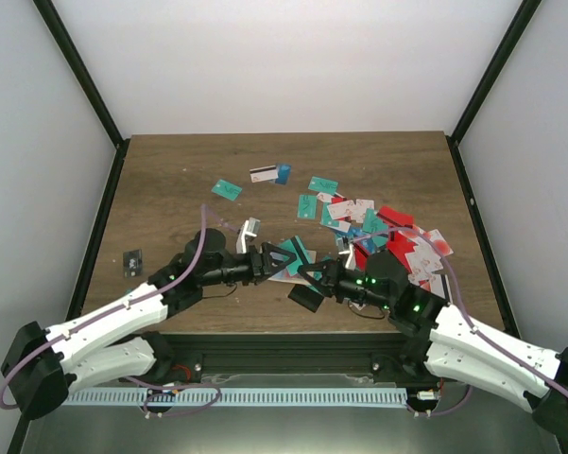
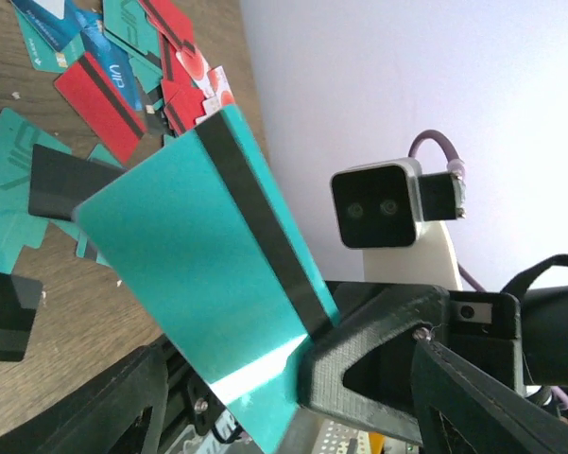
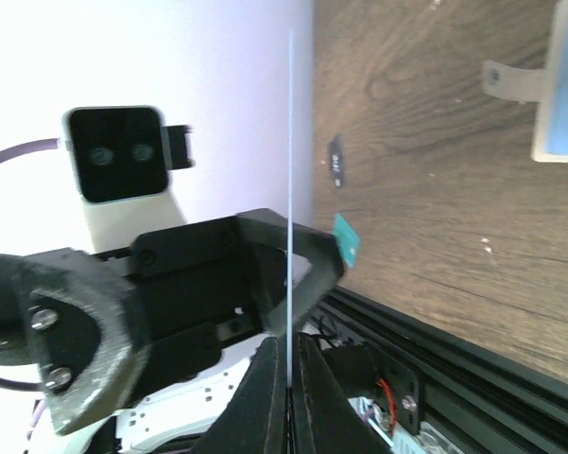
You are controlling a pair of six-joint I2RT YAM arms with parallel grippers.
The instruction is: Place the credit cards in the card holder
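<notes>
My right gripper (image 1: 308,270) (image 3: 290,378) is shut on a teal credit card (image 1: 299,252) (image 2: 198,255) with a dark stripe. The right wrist view shows that card edge-on (image 3: 290,189). It is held up above the near part of the table, tilted, and it reaches between the wide-apart fingers of my left gripper (image 1: 282,256) (image 2: 302,421), which is open. Neither left finger visibly presses on it. The card holder (image 1: 249,233) (image 3: 559,95), pale with a small tab, lies on the table beneath the held card and the gripper tips. Several more credit cards (image 1: 378,232) lie heaped at the right.
Loose cards lie further back: a teal card (image 1: 226,189), a white and blue pair (image 1: 269,174) and another teal card (image 1: 322,184). A black card (image 1: 307,299) lies under the right gripper. A small black object (image 1: 132,261) sits near the left edge. Black frame posts border the table.
</notes>
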